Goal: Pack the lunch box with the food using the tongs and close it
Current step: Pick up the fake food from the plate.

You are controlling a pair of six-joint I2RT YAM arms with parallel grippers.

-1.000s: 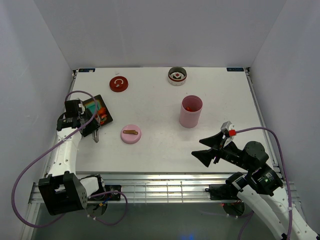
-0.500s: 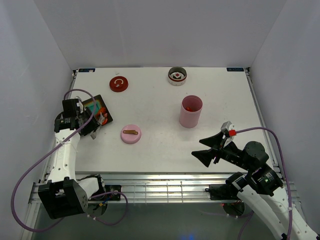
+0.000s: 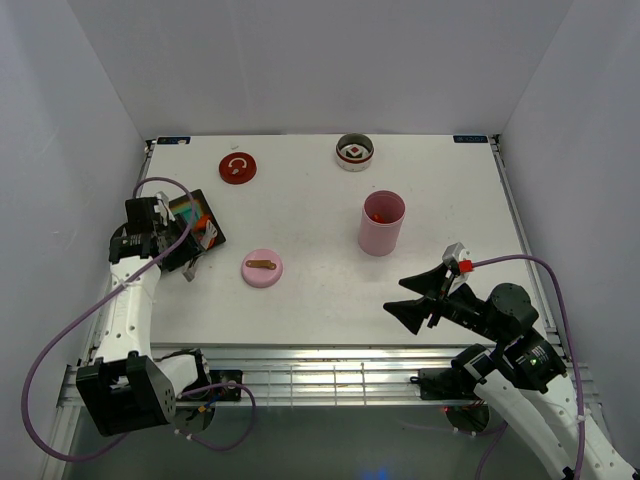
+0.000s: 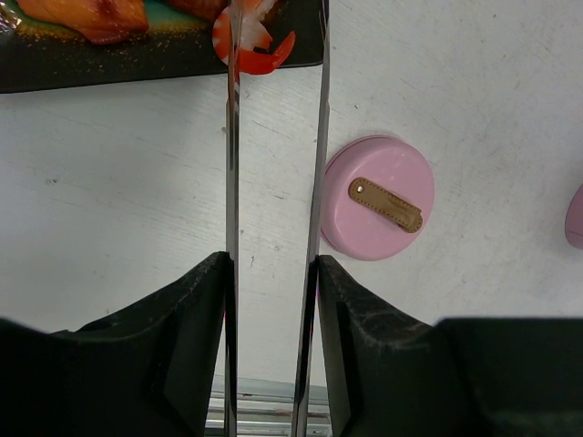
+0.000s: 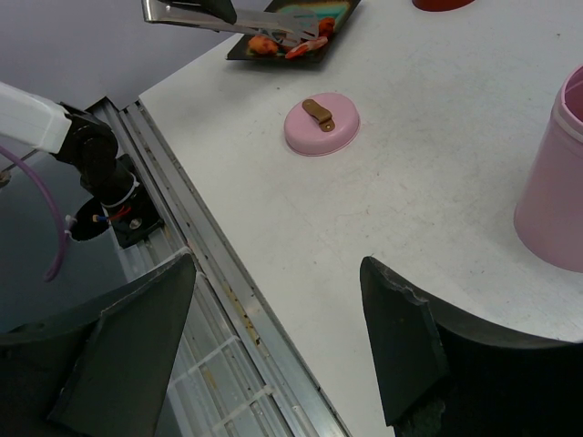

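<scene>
Tongs: both thin arms are clamped between the fingers of the left gripper. In the left wrist view they run toward 12 o'clock, a little apart, to the near rim of the tray. A shrimp lies on that rim at the tips, with the left arm crossing it. You cannot tell whether it is pinched. An orange piece rests on the tray's teal floor, at 10 o'clock from the shrimp.

On the table, seen from above, the tray sits at 9 o'clock by the left edge, and the left gripper is just beside it at 8 o'clock. The pink lid, with a brown tab on top, lies flat at 4 o'clock from the tray, apart from it. The cup stands upright and uncovered right of centre, with something red inside. A bowl at 12 o'clock holds the white square with the red centre. A red lid lies at 11 o'clock.

The right gripper hangs over the table at 5 o'clock, fingers wide apart with nothing between them.
</scene>
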